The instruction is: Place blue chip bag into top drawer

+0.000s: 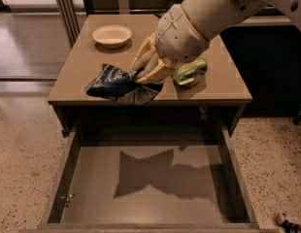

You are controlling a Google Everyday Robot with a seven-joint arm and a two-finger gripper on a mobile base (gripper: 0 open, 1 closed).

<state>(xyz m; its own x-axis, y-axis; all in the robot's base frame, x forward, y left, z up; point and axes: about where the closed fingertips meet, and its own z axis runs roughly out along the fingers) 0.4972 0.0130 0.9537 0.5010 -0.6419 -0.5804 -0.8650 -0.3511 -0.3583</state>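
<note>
Above the tan tabletop (77, 62), the cream gripper (139, 73) clamped the navy foil chip bag (110, 80), evidently for the open grey drawer (155, 183) at six o'clock.

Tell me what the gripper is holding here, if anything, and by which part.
The gripper holds the blue chip bag by the end nearest the green snack bag, near the table's front edge, above the open top drawer.

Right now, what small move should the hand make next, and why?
Probably carry the blue chip bag forward, off the table. The hand grips it above the table's front edge, and the top drawer lies open below.
</note>
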